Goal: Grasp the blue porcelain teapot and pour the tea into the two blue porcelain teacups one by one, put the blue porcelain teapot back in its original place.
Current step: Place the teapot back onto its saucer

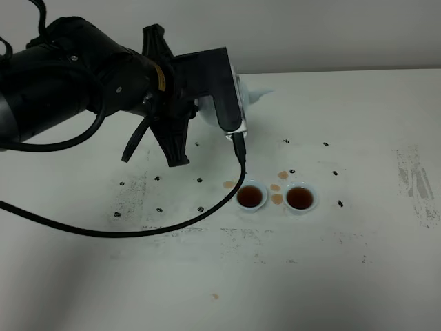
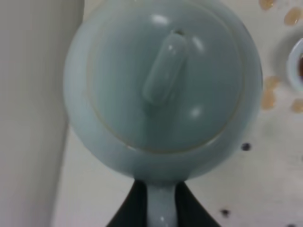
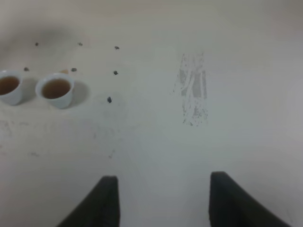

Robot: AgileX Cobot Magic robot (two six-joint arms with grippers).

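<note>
We find no legible text, label, brand, number or sign in any of the three views. The one possible label is a small yellow patch [image 1: 160, 77] on the black housing of the left arm [image 1: 76, 76]; it is too small and blurred for us to read any characters. The dark specks [image 1: 200, 180] on the white table surface [image 1: 358, 276] are irregular marks, not writing.
</note>
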